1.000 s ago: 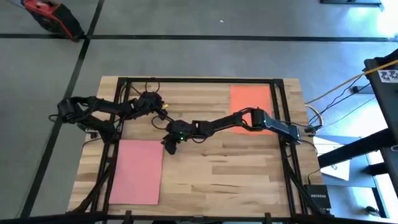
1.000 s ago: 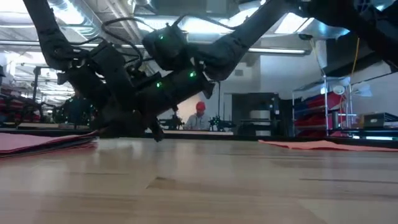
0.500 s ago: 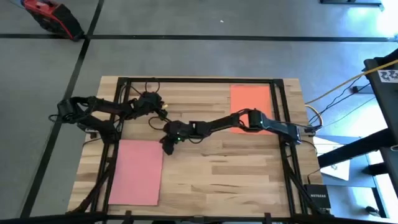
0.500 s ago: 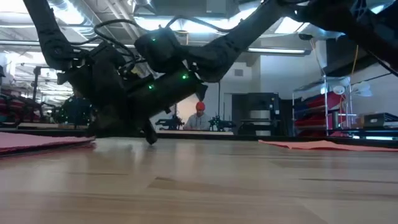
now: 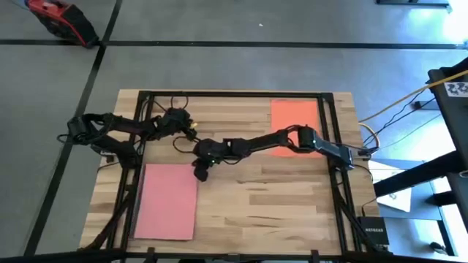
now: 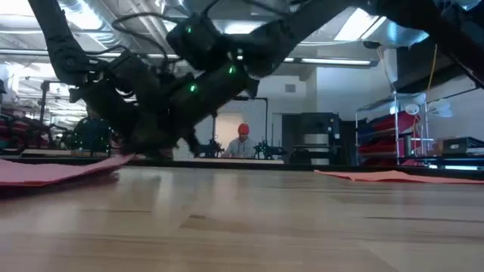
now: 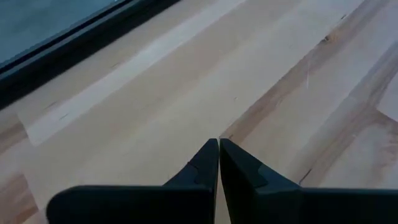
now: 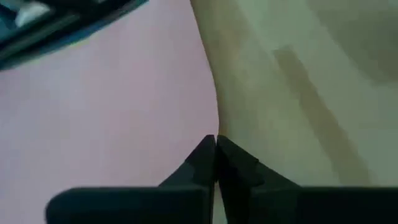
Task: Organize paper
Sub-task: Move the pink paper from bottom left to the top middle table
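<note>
My right fingers (image 5: 201, 173), clenched, are pinching the flat pink paper sheet's (image 5: 165, 200) corner; it lies toward seven o'clock (long axis twelve-to-six).

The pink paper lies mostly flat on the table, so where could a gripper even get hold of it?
Probably at an edge or corner. The pink paper lies mostly flat on the wooden table, so only its thin rim offers a grip. Its top right corner, beside the right gripper, looks slightly lifted in the low view, so coming in low from that side seems best.
</note>
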